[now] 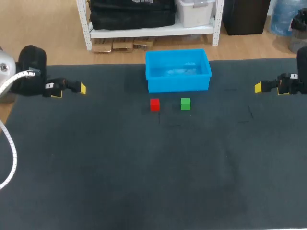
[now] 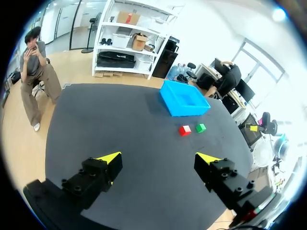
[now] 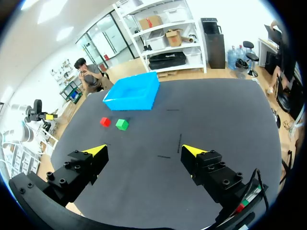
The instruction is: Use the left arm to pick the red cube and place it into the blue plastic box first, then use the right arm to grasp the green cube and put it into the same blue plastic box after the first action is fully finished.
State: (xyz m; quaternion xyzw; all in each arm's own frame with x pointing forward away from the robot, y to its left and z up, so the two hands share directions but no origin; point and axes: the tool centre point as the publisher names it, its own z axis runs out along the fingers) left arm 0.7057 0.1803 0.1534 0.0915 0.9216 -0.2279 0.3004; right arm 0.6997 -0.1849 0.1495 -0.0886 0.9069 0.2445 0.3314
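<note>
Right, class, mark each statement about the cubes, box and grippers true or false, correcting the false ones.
1. The red cube lies inside the blue plastic box. False: it sits on the table, outside the box.
2. The green cube sits beside the red cube, not touching it. True.
3. The left gripper is shut on the red cube. False: it is open, far from it.
4. The right gripper is open. True.
</note>
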